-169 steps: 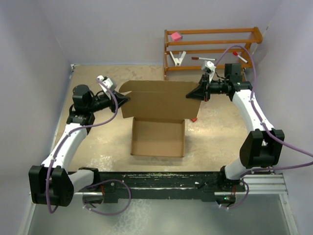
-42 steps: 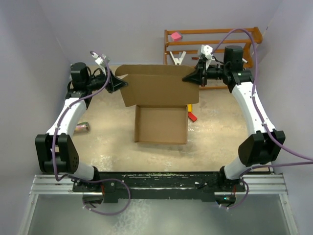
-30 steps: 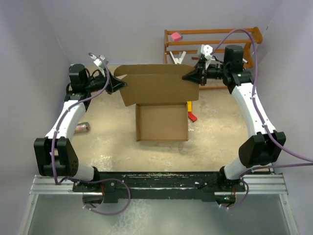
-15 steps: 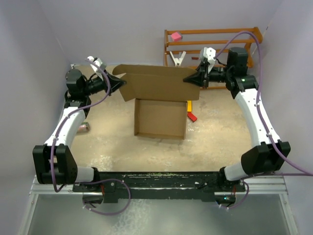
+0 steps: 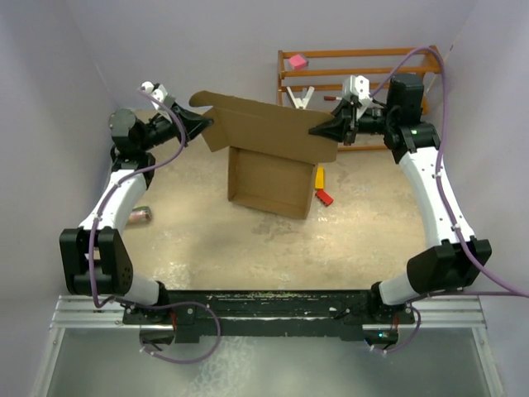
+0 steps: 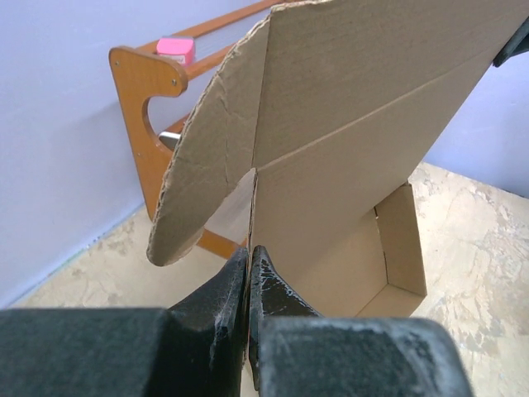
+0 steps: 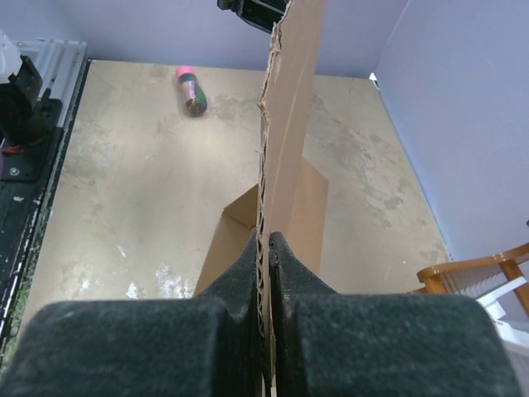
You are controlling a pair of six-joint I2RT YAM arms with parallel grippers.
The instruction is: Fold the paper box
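The left gripper is clamped on the left end of the raised lid of the paper box, and the right gripper is pinched shut on the lid's right end. The lid's long axis is stretched between them, the open tray is seen below on the near side, and neither arm is judged nearer.

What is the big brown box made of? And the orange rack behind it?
The paper box looks like plain brown corrugated cardboard, matte; its cut edge shows wavy fluting. The rack seems varnished wood, shiny orange-brown, though I can't be sure.
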